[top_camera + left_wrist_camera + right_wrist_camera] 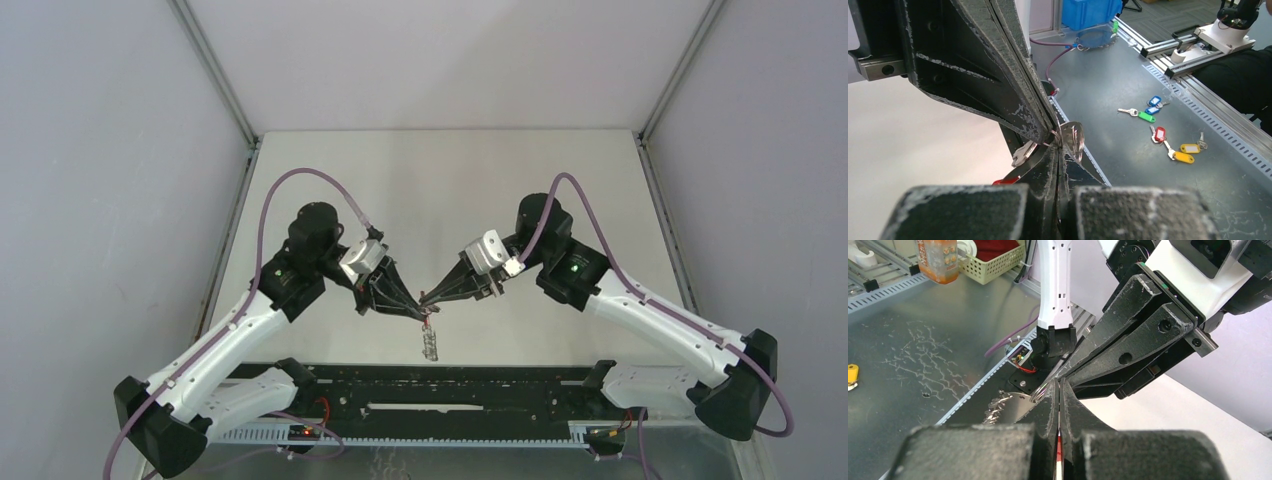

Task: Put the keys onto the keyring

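Above the table's near edge my left gripper and right gripper meet tip to tip, both shut. The left gripper pinches a silver split ring, and a silver key hangs just past it. The right gripper holds a thin red strip with a white edge between its fingers, seemingly the red key tag on edge. The ring sits at its tip. A silver-grey piece with a row of small loops, part of the keyring, dangles below. No black-headed key shows.
A black rail runs along the near edge under the grippers. White walls close in the table on both sides and at the back. Beyond it, spare keys with coloured tags lie on a grey bench near a blue bin.
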